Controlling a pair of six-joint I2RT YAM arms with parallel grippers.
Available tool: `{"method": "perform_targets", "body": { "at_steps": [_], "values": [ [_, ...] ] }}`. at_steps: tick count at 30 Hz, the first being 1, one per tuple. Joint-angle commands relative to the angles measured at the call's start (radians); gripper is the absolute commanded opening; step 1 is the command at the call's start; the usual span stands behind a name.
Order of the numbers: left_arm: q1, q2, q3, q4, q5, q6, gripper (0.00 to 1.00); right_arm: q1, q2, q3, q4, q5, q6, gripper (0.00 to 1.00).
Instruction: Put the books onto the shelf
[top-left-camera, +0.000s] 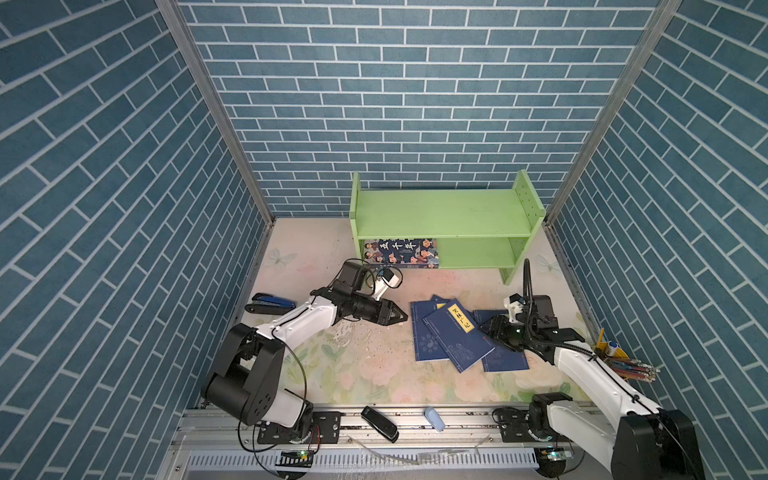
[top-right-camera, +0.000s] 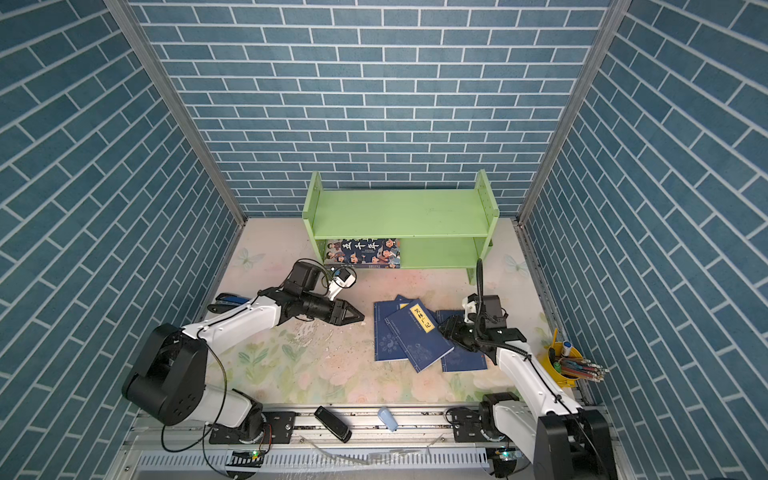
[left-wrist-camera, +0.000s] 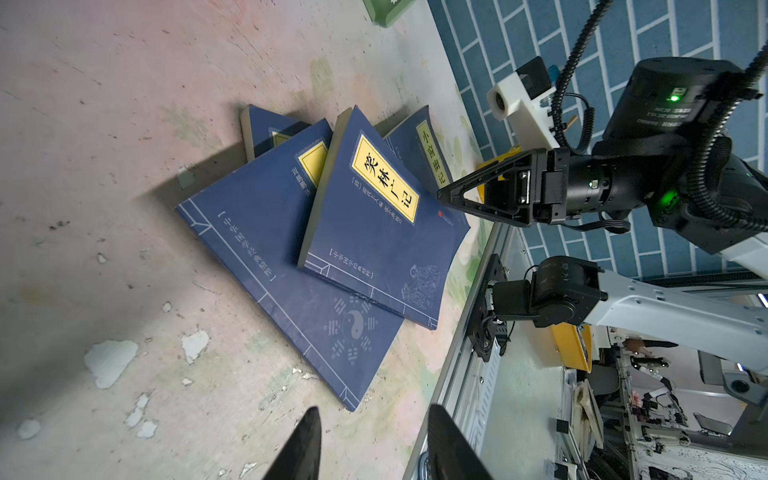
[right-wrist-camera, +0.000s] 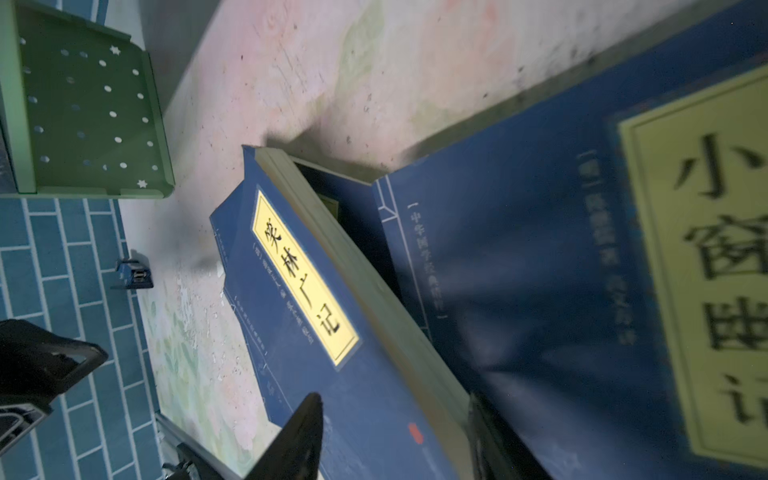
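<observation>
The light green shelf (top-left-camera: 440, 212) (top-right-camera: 399, 212) stands against the back wall; its holed side panel (right-wrist-camera: 91, 116) shows in the right wrist view. The large cartoon book (top-left-camera: 401, 251) (top-right-camera: 363, 251) lies on the lower tier at the left. Several navy books (top-left-camera: 457, 334) (top-right-camera: 417, 336) (left-wrist-camera: 374, 232) overlap on the mat. My right gripper (top-left-camera: 488, 326) (right-wrist-camera: 395, 407) is open at the right edge of the top navy book (right-wrist-camera: 299, 332), one finger over its cover, one past its page edge. My left gripper (top-left-camera: 401, 318) (left-wrist-camera: 374, 415) is open and holds nothing, left of the pile.
A blue-black stapler (top-left-camera: 268, 305) lies by the left wall. A yellow pen holder (top-left-camera: 611, 353) full of pens sits by the right wall behind my right arm. A black object (top-left-camera: 379, 424) and a pale blue one (top-left-camera: 434, 417) rest on the front rail.
</observation>
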Motion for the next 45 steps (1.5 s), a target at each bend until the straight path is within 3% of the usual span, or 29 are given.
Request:
{"method": "perform_targets", "body": {
  "at_steps": [1,10,19,23,28,33,41,45],
  "values": [
    [-0.021,0.015,-0.032,0.081,-0.021,-0.055,0.44,0.003,-0.03,-0.056,0.029,0.075,0.054,0.57],
    [-0.065,0.081,-0.054,0.127,0.011,-0.075,0.45,0.022,0.043,-0.089,0.152,-0.103,0.078,0.53],
    [-0.066,0.071,-0.097,0.146,-0.043,-0.067,0.46,0.151,0.04,-0.137,0.285,-0.219,0.154,0.49],
    [-0.066,0.086,-0.102,0.149,-0.054,-0.06,0.46,0.183,0.047,-0.149,0.331,-0.224,0.175,0.49],
    [-0.076,0.104,-0.1,0.149,-0.052,-0.051,0.45,0.184,0.035,-0.15,0.249,-0.102,0.167,0.49],
    [-0.103,0.132,-0.08,0.136,-0.034,-0.038,0.41,0.184,0.055,-0.163,0.249,-0.128,0.188,0.47],
    [-0.184,0.191,0.017,0.063,-0.01,0.002,0.4,0.186,-0.083,-0.172,0.104,-0.149,0.196,0.45],
    [-0.224,0.23,0.071,0.065,-0.024,0.006,0.4,0.185,-0.085,-0.181,0.088,-0.175,0.2,0.46]
  ]
}}
